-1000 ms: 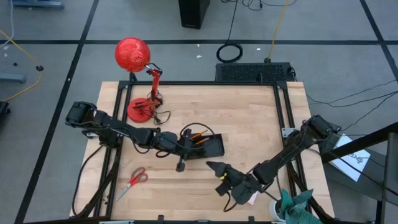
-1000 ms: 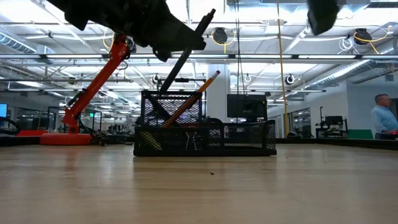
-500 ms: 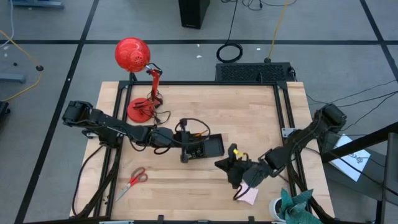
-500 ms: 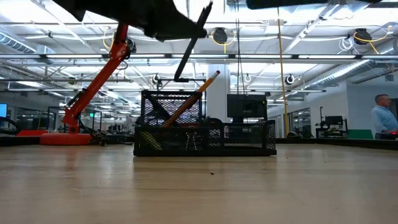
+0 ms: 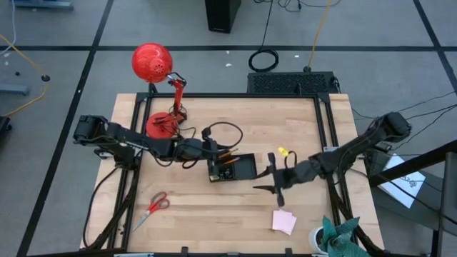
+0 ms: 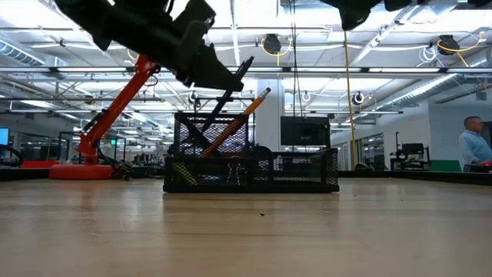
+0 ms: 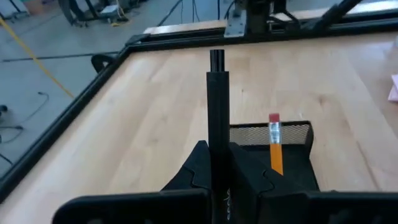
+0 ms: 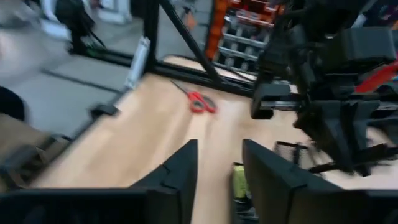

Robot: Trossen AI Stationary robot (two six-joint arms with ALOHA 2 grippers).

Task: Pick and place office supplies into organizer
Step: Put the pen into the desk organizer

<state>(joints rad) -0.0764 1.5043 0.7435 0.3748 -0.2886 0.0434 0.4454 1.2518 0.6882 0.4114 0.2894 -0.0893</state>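
Left gripper (image 5: 213, 155): seen from above at the left end of the organizer (image 5: 239, 168), fingers pressed together on a dark pen (image 5: 211, 168).
Right gripper (image 5: 274, 178): seen from above just right of the organizer, over bare table (image 5: 300, 121); from this view the finger spacing cannot be told.
High view, supplies: sticky-note pad (image 5: 284, 222) lies near the front edge, well apart from the organizer; scissors (image 5: 152, 208) lie at front left; a small yellow piece (image 5: 283, 151) is seen near the right arm.
High view, other: red lamp (image 5: 152, 64) stands at the back left.
Low view: organizer (image 6: 251, 161) sits on the table; an orange pencil (image 6: 238, 121) leans out of its tall section; the pen (image 6: 231, 87) is held tilted above it by the left gripper (image 6: 219, 75).
Left wrist view: pen (image 7: 217, 106) is pinched between the fingers (image 7: 193, 169); pencil (image 7: 275, 142) and organizer (image 7: 273, 133) are seen just behind.
Right wrist view: fingers (image 8: 180, 168) are seen spread, with a gap between them; scissors (image 8: 198, 99) lie far off; a yellow-green piece (image 8: 239, 180) shows in the gap.
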